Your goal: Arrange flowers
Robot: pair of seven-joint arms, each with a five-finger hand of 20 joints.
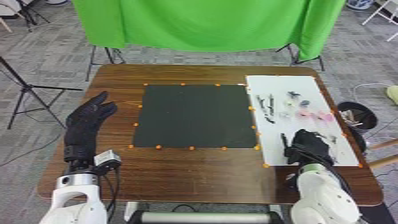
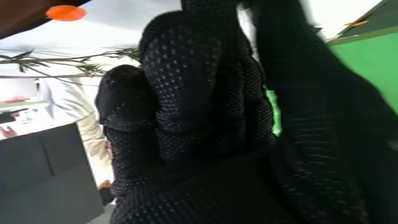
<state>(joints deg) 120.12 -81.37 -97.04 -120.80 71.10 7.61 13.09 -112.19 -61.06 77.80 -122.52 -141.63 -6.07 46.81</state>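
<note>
and on the left we have the left hand [image 1: 89, 114], resting open above the table [image 1: 209, 177], fingers relaxed and pointing to the far side, thumb spread out. moving right, there's the dark mat [image 1: 195, 115], flat in the middle, orange markers [image 1: 159, 147] dotted around it (a tidy little border, that). next to it, the white sheet [image 1: 282, 84], with dark stems [image 1: 270, 106] lying on its left part and pink flowers [image 1: 325, 116] farther right. over the sheet's near part comes the right hand [image 1: 307, 145]; whether it's gripping anything, i cannot tell. the right wrist view has leafy stems [image 2: 55, 61] partly behind its glove. and far right, beside the table, a black bin [image 1: 357, 113].
</note>
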